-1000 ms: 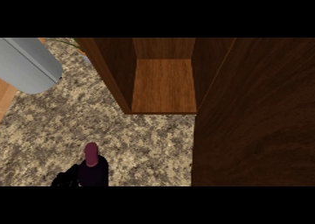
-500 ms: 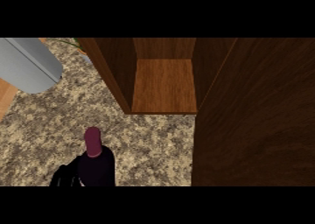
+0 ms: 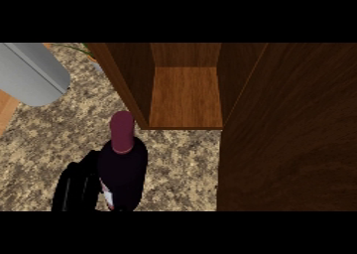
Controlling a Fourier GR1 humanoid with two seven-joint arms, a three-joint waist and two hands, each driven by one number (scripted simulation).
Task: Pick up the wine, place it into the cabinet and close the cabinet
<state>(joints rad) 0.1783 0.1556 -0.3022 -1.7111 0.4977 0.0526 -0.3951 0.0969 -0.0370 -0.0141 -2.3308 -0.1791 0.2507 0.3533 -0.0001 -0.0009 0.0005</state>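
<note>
While curled fingers (image 3: 79, 186) grip it, the wine bottle (image 3: 123, 163) nears the open cabinet (image 3: 185, 99).

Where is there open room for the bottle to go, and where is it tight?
The cabinet shelf lies bare between its side walls, ahead and to the right of the wine bottle curled in the left hand. Bare speckled counter lies between bottle and open door. It is tight by the cabinet's left wall, near the bottle's neck, and toward the grey cylinder.
</note>
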